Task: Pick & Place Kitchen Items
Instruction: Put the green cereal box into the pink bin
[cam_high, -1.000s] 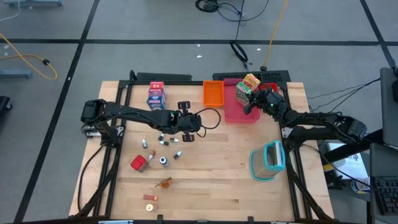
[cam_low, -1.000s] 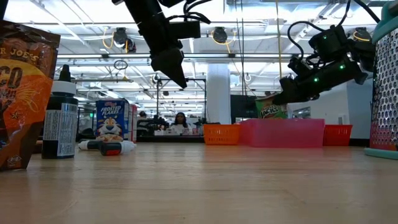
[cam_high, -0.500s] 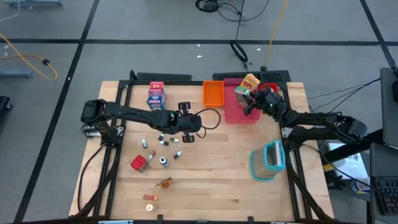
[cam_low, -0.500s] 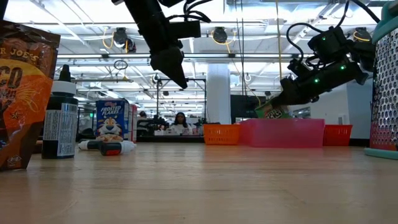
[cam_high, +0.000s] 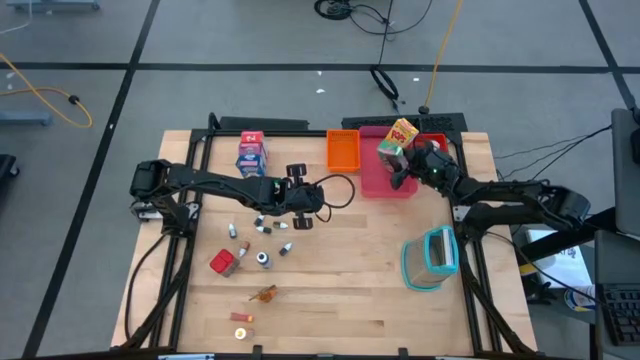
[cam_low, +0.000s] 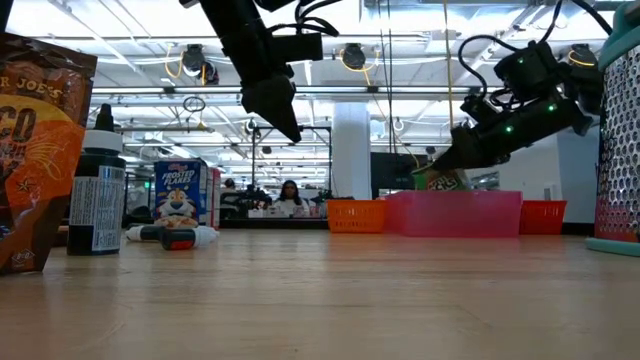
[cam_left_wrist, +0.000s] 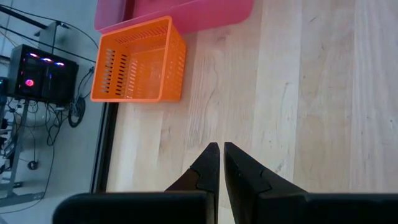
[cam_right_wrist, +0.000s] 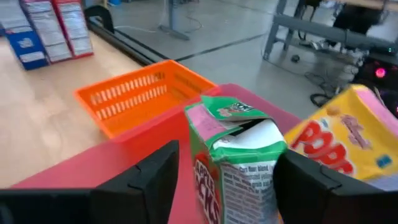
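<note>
My right gripper (cam_right_wrist: 230, 180) hangs open over the pink tray (cam_high: 385, 182) at the far right. One finger stands on each side of a green carton (cam_right_wrist: 239, 155), which stands in the tray with a crumpled top. A yellow carton (cam_right_wrist: 339, 146) stands beside it. My left gripper (cam_left_wrist: 219, 150) is shut and empty above the table's middle (cam_high: 318, 197). Below the left arm lie small dark-capped bottles (cam_high: 262, 225), a red cube (cam_high: 222, 262) and orange-brown bits (cam_high: 263, 294). A blue-white carton (cam_high: 251, 158) and a red carton (cam_high: 251, 138) stand at the far left.
An orange basket (cam_high: 343, 150) sits left of the pink tray, and a red tray (cam_high: 434, 124) sits beyond it. A teal-rimmed clear container (cam_high: 432, 256) stands at the right. The low view shows a dark bottle (cam_low: 97, 200) and a brown bag (cam_low: 35, 150) close by.
My right gripper has opened around the green carton. The carton has tipped and sunk lower behind the pink tray's wall. It now stands in the tray, with the gripper still over it.
</note>
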